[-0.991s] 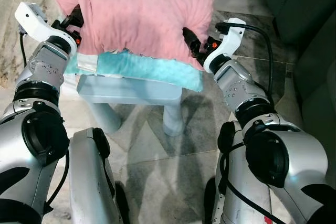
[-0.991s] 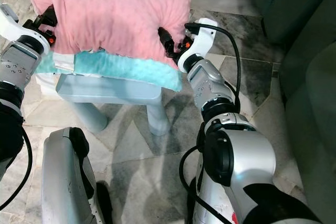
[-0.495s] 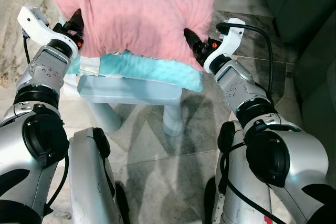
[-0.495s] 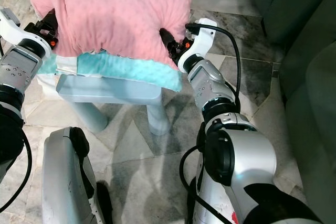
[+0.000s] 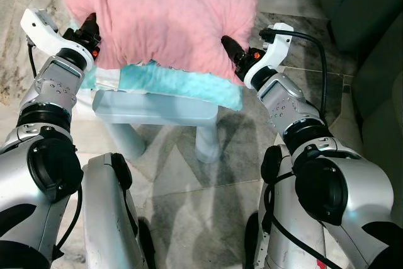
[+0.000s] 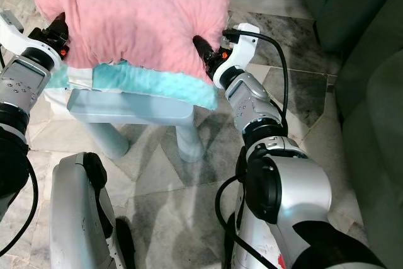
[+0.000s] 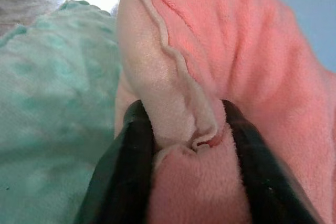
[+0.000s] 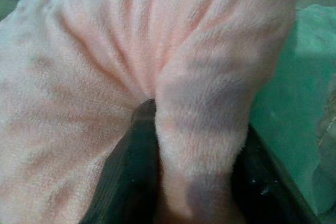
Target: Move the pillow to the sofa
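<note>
A large pink pillow [image 5: 167, 14] lies on top of a teal pillow [image 5: 182, 83] on a small pale blue table [image 5: 154, 108]. My left gripper [image 5: 90, 26] is shut on the pink pillow's left edge; a fold of pink fabric [image 7: 181, 124] sits pinched between its black fingers [image 7: 134, 150]. At the lower right corner, my right gripper [image 5: 230, 50] is likewise shut on the pink pillow, with a bunch of the plush [image 8: 199, 124] squeezed between both fingers [image 8: 139, 156].
A dark green sofa [image 5: 378, 48] stands to the right, its seat edge running along the frame's right side. Grey marble floor [image 5: 189, 174] surrounds the table. My own legs [image 5: 113, 218] show below.
Both grippers have pushed slightly further into the pink pillow's edges and pinched it. The pillow has barely moved.
</note>
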Tool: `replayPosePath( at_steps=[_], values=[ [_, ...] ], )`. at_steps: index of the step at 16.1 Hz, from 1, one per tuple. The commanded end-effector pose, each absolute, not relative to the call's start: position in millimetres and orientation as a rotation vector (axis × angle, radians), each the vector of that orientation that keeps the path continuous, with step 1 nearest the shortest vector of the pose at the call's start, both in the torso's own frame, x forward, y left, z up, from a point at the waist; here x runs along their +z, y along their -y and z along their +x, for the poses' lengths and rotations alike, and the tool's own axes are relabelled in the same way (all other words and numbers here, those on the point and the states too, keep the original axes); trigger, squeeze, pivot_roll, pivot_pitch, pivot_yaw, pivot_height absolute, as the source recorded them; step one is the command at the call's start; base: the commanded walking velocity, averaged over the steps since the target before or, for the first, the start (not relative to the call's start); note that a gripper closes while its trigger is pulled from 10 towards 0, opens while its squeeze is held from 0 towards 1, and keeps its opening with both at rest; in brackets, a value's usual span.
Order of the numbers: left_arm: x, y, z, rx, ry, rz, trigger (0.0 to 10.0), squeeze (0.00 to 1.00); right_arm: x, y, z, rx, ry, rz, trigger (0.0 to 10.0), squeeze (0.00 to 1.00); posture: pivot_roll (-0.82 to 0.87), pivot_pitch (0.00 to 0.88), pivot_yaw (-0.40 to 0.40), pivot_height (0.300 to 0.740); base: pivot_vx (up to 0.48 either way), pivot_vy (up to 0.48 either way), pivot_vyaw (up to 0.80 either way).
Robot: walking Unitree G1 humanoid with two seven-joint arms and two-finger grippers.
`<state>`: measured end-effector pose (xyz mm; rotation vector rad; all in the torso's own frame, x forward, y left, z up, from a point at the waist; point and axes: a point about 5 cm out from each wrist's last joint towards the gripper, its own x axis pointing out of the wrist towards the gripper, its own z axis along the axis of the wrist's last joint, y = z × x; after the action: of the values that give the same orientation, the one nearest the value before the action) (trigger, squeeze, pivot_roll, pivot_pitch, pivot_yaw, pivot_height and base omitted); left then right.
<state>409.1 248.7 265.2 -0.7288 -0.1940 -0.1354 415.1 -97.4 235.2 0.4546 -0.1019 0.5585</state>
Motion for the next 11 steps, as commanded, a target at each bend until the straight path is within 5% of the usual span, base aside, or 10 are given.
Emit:
replayPosePath(
  at_steps=[1, 5, 11],
  values=[
    [260.5, -252.3, 406.9, -0.137, 0.2, -0.724, 0.0, 0.0, 226.5, 90.3, 412.3, 0.595, 0.071, 0.449, 0.0, 0.0, -0.03, 0.316, 0.022, 0.33, 0.0, 0.0, 0.0],
    [241.5, -269.9, 394.6, -0.13, 0.24, -0.581, 0.0, 0.0, 235.3, 93.2, 410.6, 0.656, 0.139, 0.364, 0.0, 0.0, -0.04, 0.233, 0.006, 0.33, 0.0, 0.0, 0.0],
    [248.8, -261.8, 384.5, -0.215, 0.373, -0.334, 0.0, 0.0, 257.4, 119.1, 406.7, 0.691, 0.261, 0.291, 0.0, 0.0, -0.09, 0.07, -0.006, 0.33, 0.0, 0.0, 0.0]
  ],
)
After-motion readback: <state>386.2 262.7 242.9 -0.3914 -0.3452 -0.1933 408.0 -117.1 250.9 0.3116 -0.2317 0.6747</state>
